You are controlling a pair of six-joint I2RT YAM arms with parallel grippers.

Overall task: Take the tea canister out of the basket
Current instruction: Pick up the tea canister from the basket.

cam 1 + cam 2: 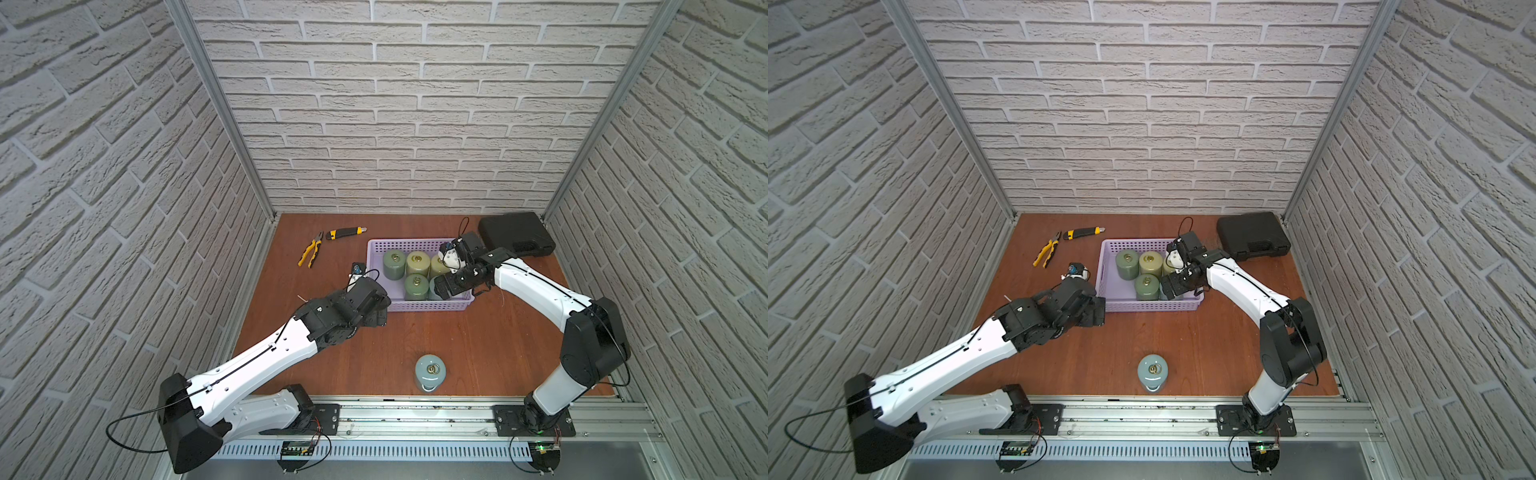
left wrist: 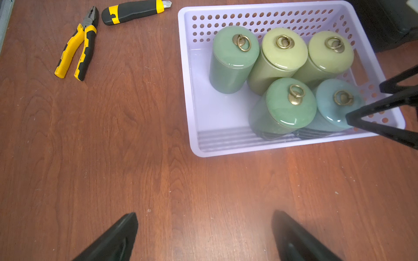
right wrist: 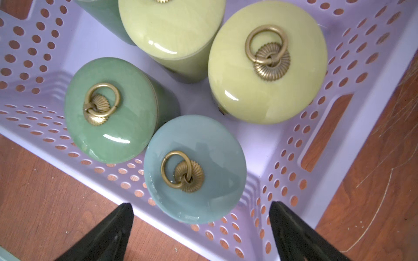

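The lavender basket [image 1: 415, 306] [image 2: 226, 153] holds several upright tea canisters with brass ring lids, in green and yellow-green [image 2: 235, 61], plus a blue one [image 3: 194, 167] [image 2: 337, 106] in its front right corner. My right gripper [image 3: 200, 206] [image 1: 446, 286] hangs open just above that blue canister, one finger over the basket's front wall and the other inside the corner, touching nothing. In both top views it hides most of that canister. My left gripper [image 2: 204, 213] [image 1: 380, 313] is open over bare table beside the basket's front left corner.
Another blue canister [image 1: 430, 371] stands alone on the wooden table near the front edge. Yellow pliers [image 1: 311, 249] and a utility knife [image 1: 345, 232] lie at the back left. A black hard case [image 1: 515, 235] sits at the back right, to the right of the basket's back right corner.
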